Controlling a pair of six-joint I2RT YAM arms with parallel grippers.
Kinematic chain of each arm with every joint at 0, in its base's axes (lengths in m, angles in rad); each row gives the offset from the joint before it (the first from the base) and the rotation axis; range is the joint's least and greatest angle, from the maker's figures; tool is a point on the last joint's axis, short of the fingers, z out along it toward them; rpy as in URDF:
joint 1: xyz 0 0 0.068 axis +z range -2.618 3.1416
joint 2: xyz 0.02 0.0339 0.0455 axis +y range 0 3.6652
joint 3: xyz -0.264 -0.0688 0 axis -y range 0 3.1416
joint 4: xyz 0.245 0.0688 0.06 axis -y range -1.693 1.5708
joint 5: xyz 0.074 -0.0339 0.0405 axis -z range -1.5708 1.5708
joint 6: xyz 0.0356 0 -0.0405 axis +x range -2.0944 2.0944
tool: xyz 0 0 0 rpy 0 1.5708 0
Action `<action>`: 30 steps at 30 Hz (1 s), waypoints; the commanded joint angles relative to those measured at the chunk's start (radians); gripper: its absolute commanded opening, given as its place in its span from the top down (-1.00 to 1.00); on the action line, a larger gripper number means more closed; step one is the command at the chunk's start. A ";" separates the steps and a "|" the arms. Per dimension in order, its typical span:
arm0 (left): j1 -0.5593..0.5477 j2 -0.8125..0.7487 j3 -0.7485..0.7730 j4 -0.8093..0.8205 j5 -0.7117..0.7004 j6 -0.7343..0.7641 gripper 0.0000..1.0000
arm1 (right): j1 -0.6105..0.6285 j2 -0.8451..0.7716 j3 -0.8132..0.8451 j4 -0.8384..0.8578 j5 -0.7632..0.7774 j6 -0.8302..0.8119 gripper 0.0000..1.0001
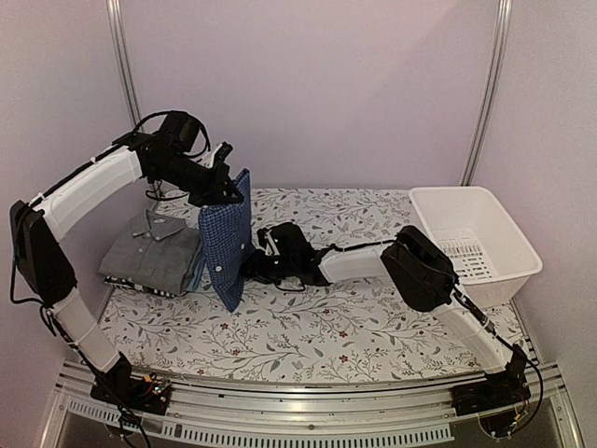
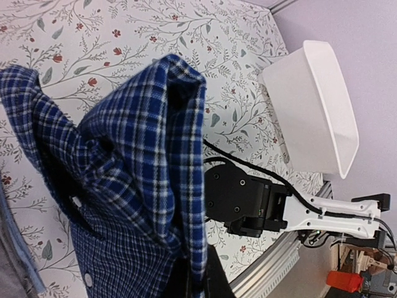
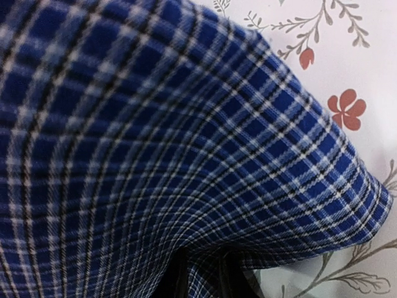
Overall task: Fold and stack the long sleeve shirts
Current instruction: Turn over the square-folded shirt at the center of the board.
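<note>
The top view is showing the whole layout: the left hand [image 1: 227,175] is raised above the back of the table [image 1: 308,327], closed tight on the upper edge of the dark blue check shirt [image 1: 227,245], which is hanging down as a narrow folded panel with its bottom corner nearing the cloth-covered surface. The right hand [image 1: 254,265] is pressing in against the panel's lower right edge. Its own wrist view is filling almost wholly with check cloth draping over the fingers, so whether they are pinching the fabric cannot be told. The left wrist view is repeating what the top view is showing: two white buttons [image 2: 88,279] on the shirt front and the right arm [image 2: 239,198] sitting just behind the hanging cloth. The stack of folded shirts [image 1: 154,250], grey on top, is lying at the table's left edge, just beside the hanging panel. The white basket [image 1: 448,190] is sitting at the far right corner, well apart, leaving bare table along the near edge.
</note>
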 commanded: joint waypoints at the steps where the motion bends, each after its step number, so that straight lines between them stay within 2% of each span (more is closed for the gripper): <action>1: 0.012 0.027 0.017 0.040 0.039 0.008 1.00 | 0.007 0.055 0.011 0.015 -0.038 0.040 0.65; 7: 0.021 0.034 0.007 0.051 0.052 0.018 1.00 | -0.013 -0.078 -0.143 0.011 0.021 -0.004 0.58; 14: 0.023 0.051 0.004 0.056 0.054 0.015 1.00 | -0.036 -0.283 -0.282 -0.037 0.048 -0.084 0.38; 20: -0.004 0.064 -0.029 0.106 0.051 -0.033 1.00 | -0.052 -0.558 -0.388 -0.234 0.179 -0.206 0.25; 25: -0.147 0.124 -0.052 0.249 -0.040 -0.156 1.00 | -0.093 -0.868 -0.579 -0.396 0.304 -0.253 0.17; 29: -0.321 0.287 0.011 0.380 -0.134 -0.297 1.00 | -0.143 -1.084 -0.730 -0.490 0.373 -0.253 0.10; 30: -0.358 0.347 0.059 0.386 -0.151 -0.307 0.85 | -0.152 -1.134 -0.761 -0.514 0.398 -0.251 0.07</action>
